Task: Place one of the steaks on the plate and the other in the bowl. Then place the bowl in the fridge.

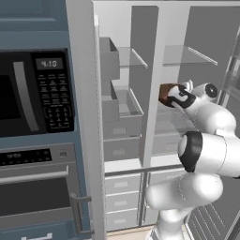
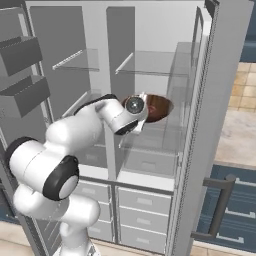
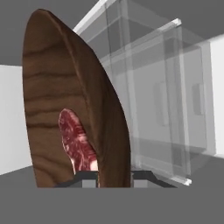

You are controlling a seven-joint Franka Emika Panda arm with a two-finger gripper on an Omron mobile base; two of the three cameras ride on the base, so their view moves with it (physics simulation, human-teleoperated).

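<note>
Inside bowl (image 3: pixel 52 100), hand view shows steak (image 3: pixel 78 144), gripper (image 3: pixel 114 178) pinching rim.

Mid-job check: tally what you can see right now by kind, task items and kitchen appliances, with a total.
Bowls: 1, dark wooden bowl, gripped at its rim by the gripper
Steaks: 1, steak in the bowl
Fridges: 1, open fridge
Microwaves: 1, microwave
Ovens: 1, oven
Total: 5

Brown wooden bowl (image 3: pixel 65 96) (steak (image 3: pixel 78 144) inside) within open fridge (image 2: pixel 150 30).
</note>
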